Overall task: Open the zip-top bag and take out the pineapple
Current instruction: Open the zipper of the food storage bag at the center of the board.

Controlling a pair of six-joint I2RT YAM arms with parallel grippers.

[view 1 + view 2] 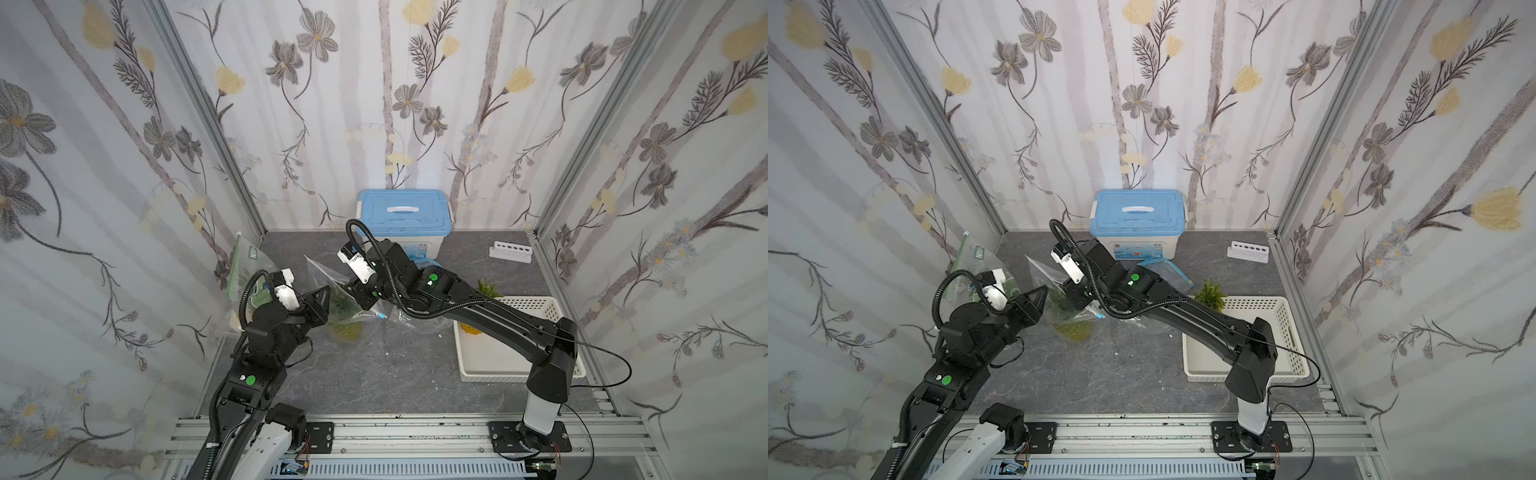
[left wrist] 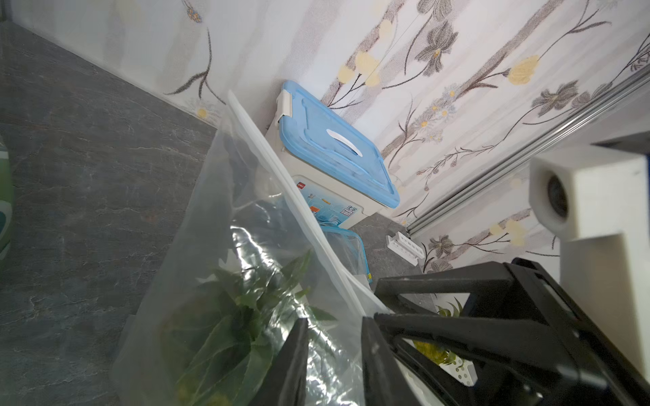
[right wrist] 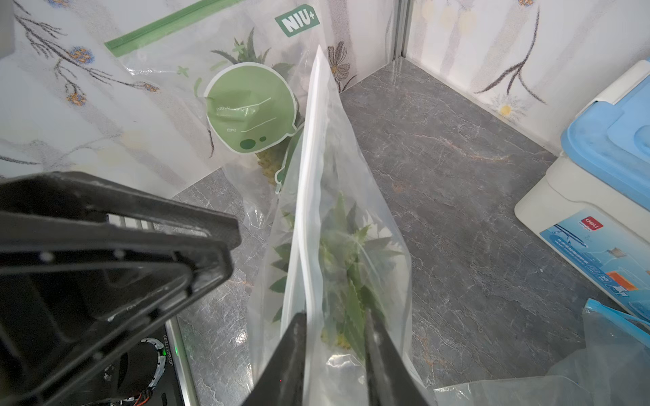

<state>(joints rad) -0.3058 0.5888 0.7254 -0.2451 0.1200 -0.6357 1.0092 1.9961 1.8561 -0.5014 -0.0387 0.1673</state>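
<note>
Zip-top bag, pineapple inside: my left gripper and right gripper straddle its upright top edge, jaws narrowly apart, for pulling open.

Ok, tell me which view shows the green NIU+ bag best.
The right wrist view: the NIU+ bag shows its green zip strip, label and a pineapple inside. Both top views catch it small, partly behind the left arm. The left wrist view shows only a green sliver.
</note>
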